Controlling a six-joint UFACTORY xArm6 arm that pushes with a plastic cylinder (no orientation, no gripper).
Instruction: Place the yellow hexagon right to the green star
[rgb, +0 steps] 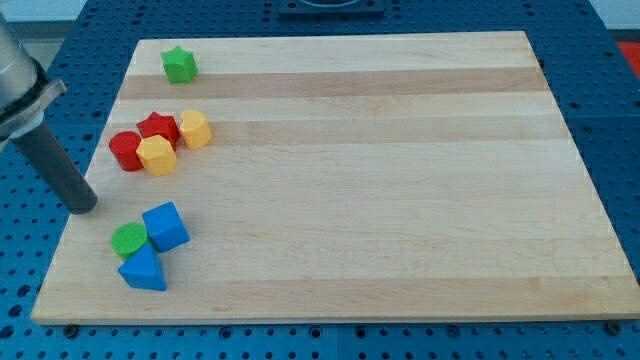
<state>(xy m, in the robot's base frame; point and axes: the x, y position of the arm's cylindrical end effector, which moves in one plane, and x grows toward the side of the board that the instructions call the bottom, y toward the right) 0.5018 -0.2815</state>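
The green star (179, 64) lies near the board's top left corner. A yellow heart and a yellow hexagon sit in a cluster below it. One yellow block (195, 129) is on the cluster's right; the other (157, 155) is lower and looks hexagonal. They touch a red star (158, 125) and a red cylinder (125, 150). My tip (84, 207) is moving at the board's left edge, below and left of the cluster and apart from every block.
A green cylinder (129, 240), a blue cube (165, 226) and a blue triangular block (143, 270) sit together at the bottom left, just right of and below my tip. The wooden board (400, 200) lies on a blue perforated table.
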